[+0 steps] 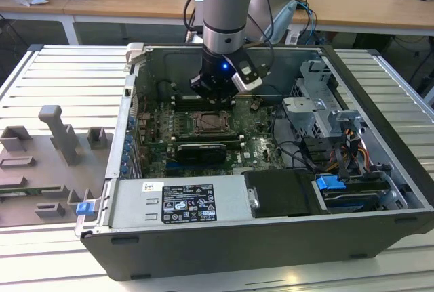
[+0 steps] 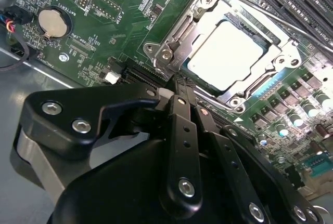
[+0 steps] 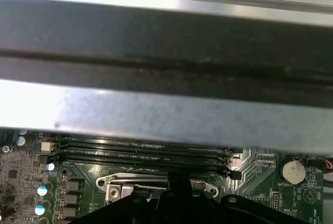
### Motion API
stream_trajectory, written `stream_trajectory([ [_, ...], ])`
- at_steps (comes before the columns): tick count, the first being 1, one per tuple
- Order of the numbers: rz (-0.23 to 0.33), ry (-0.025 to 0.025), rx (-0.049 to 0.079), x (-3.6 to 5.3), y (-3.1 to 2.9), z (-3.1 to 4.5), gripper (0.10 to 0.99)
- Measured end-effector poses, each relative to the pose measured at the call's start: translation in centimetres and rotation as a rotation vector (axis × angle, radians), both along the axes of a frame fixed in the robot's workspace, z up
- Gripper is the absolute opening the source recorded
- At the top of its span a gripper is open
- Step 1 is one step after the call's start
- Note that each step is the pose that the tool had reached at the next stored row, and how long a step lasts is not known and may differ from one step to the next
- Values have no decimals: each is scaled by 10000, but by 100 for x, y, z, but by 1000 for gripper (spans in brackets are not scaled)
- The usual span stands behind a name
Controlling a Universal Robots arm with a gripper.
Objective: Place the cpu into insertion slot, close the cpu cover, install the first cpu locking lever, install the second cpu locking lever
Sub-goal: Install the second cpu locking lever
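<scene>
Second wrist view: we see the cpu (image 2: 233, 52) seated in the insertion slot (image 2: 260, 81), cpu cover (image 2: 179, 37) closed around it; gripper (image 2: 179, 91) fingers (image 2: 182, 130) narrow, empty, at its seven o'clock.

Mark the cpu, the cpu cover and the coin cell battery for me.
cpu (image 2: 229, 52): second wrist view, middle of its pale face.
cpu cover (image 2: 179, 37): second wrist view, silver frame edge beside the chip.
coin cell battery (image 2: 53, 22): second wrist view, centre of the round cell.
</scene>
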State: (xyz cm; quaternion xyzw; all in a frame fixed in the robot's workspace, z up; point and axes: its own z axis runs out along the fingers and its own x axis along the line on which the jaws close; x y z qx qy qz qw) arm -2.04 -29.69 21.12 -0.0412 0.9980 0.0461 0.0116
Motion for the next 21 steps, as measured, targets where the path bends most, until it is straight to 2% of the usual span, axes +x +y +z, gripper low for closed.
stream_trajectory([
  [7, 1, 2, -3, 0, -5, 13, 106],
  [10, 0, 0, -1, 0, -5, 91, 106],
  [13, 1, 0, -1, 0, -5, 217, 106],
  [15, 1, 1, -2, 0, -5, 332, 106],
  [18, -48, 1, -2, 0, -29, 333, 106],
  [21, -56, 0, -1, -2, -99, 331, 106],
])
